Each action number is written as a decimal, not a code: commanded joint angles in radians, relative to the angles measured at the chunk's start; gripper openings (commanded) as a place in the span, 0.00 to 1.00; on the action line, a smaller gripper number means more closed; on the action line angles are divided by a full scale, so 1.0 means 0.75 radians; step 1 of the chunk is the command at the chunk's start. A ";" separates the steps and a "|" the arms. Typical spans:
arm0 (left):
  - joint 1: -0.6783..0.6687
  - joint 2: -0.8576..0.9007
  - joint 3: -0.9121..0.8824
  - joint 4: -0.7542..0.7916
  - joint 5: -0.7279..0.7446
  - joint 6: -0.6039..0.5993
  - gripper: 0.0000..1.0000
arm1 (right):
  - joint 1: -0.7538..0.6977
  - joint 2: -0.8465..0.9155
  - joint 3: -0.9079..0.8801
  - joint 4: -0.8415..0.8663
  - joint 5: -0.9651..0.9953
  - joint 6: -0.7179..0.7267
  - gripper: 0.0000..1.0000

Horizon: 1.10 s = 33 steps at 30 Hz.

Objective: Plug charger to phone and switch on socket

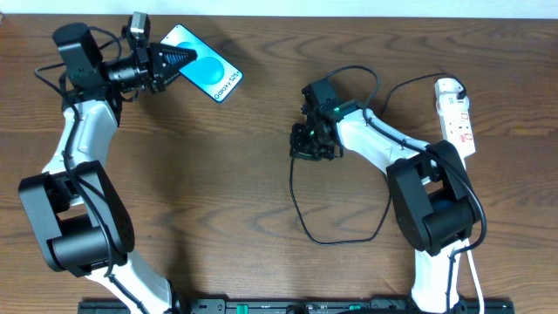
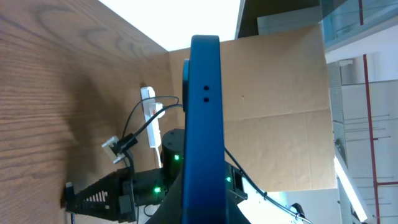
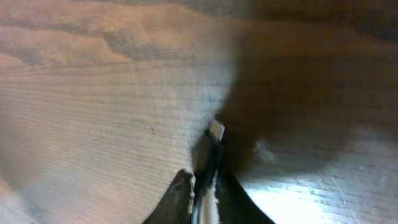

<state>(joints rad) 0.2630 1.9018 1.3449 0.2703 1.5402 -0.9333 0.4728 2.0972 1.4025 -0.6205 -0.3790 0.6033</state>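
- Charger [image 3: 210, 155], a long thin black cable with a small plug tip [image 3: 216, 130]: the right wrist view is blurred and shows only the short end poking past the fingertips. I cannot tell whether the tip touches the wood.
- From overhead the tip is hidden under the right gripper [image 1: 312, 144], which is opening around the charger near the middle of the brown wooden desk [image 1: 218, 192]. The slack loops toward the near edge and passes behind the right arm.
- The phone [image 1: 207, 74], a slim smartphone with a bright blue screen, is screen-up near the desk's far edge, toward the far left corner. The left gripper [image 1: 186, 58] grasps and covers its left end. I cannot tell whether the phone rests on the wood.
- The left wrist view shows the phone up close as a long blue shape.
- The socket [image 1: 457, 109], a narrow white power strip with red markings, lies along the right edge near the far right corner.
- Bare wood separates the phone and the right gripper, which are well apart.
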 commanded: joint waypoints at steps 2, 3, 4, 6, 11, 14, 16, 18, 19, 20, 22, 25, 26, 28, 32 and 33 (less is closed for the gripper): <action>-0.007 -0.030 -0.008 0.010 0.043 0.034 0.07 | -0.064 0.011 0.099 -0.132 -0.011 -0.174 0.34; -0.015 -0.030 -0.012 0.008 0.043 0.048 0.07 | -0.077 0.008 0.124 -0.169 -0.009 -0.195 0.41; -0.024 -0.030 -0.016 0.005 0.043 0.064 0.07 | -0.088 0.007 0.145 -0.197 -0.003 -0.212 0.45; -0.045 -0.029 -0.031 0.001 0.043 0.085 0.07 | -0.109 0.007 0.193 -0.248 0.010 -0.245 0.54; -0.097 -0.026 -0.087 0.001 0.043 0.118 0.08 | -0.144 0.007 0.285 -0.296 0.009 -0.344 0.57; -0.122 -0.026 -0.138 0.001 0.043 0.125 0.07 | -0.144 0.007 0.318 -0.279 0.008 -0.380 0.57; -0.138 -0.026 -0.175 0.001 0.043 0.127 0.07 | -0.144 0.007 0.341 -0.264 0.002 -0.404 0.57; -0.156 -0.026 -0.209 0.001 0.042 0.128 0.07 | -0.144 0.007 0.365 -0.255 -0.013 -0.415 0.56; -0.166 -0.026 -0.223 0.001 0.041 0.128 0.07 | -0.143 0.007 0.372 -0.249 -0.023 -0.418 0.56; -0.178 -0.026 -0.238 0.001 0.041 0.129 0.07 | -0.140 0.007 0.379 -0.243 -0.023 -0.418 0.55; -0.203 -0.026 -0.257 0.001 0.041 0.133 0.08 | -0.130 0.007 0.386 -0.226 -0.028 -0.417 0.54; -0.243 -0.026 -0.276 0.002 0.031 0.142 0.07 | -0.117 0.007 0.388 -0.214 -0.065 -0.418 0.53; -0.256 -0.026 -0.281 0.001 0.022 0.143 0.07 | -0.114 0.007 0.388 -0.209 -0.082 -0.418 0.53; -0.278 -0.025 -0.289 0.001 0.001 0.148 0.08 | -0.113 0.007 0.390 -0.204 -0.110 -0.417 0.52; -0.305 -0.021 -0.310 0.000 -0.025 0.188 0.07 | -0.113 0.006 0.402 -0.204 -0.147 -0.417 0.51; -0.309 -0.015 -0.320 0.000 -0.032 0.199 0.07 | -0.113 0.004 0.405 -0.204 -0.147 -0.417 0.50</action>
<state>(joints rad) 0.0360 1.9018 1.1278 0.2665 1.5135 -0.8314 0.3855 2.0975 1.6749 -0.7738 -0.4526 0.3054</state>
